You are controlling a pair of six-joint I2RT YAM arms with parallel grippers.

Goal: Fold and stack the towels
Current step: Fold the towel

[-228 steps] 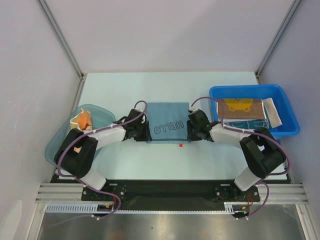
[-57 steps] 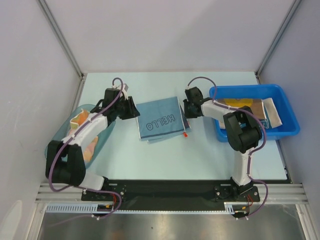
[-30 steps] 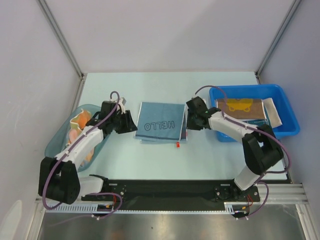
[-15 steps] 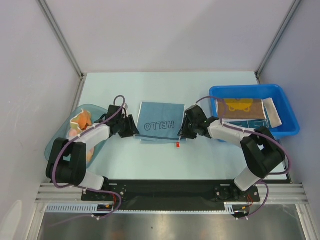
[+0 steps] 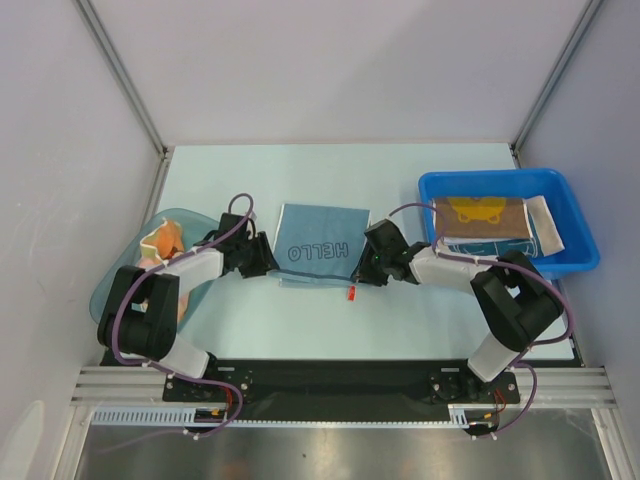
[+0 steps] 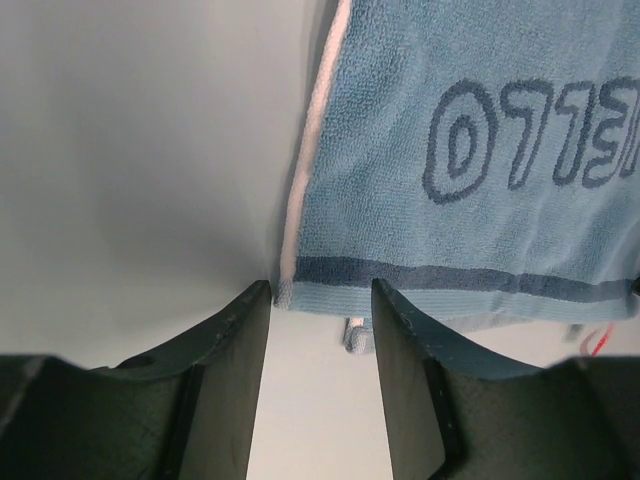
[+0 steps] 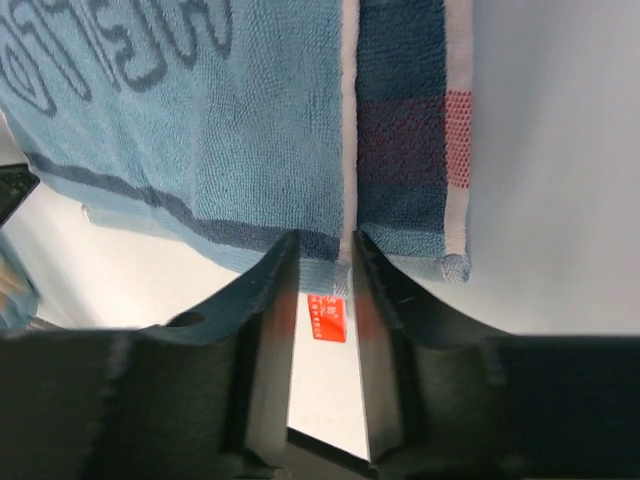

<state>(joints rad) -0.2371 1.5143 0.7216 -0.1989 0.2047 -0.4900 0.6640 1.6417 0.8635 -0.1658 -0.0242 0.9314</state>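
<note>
- Folded towels, a brown one [image 5: 480,213] and a white one [image 5: 546,226], lie in the bin [image 5: 490,177] at right; that share of the job looks done.
- The HELLO towel [image 5: 320,247] lies flat mid-table, apparently part-folded. An orange towel [image 5: 165,240] sits bunched in the tub [image 5: 197,221] at left. Both likely await folding and stacking.
- The left gripper [image 6: 320,290] and right gripper [image 7: 322,262] sit at the HELLO towel's near corners, fingers apart, the right pair narrowly, clamped on nothing.
- Only the wrist views show those gaps and a darker layer [image 7: 400,120] beneath the towel. Only the top view shows the bin.
</note>
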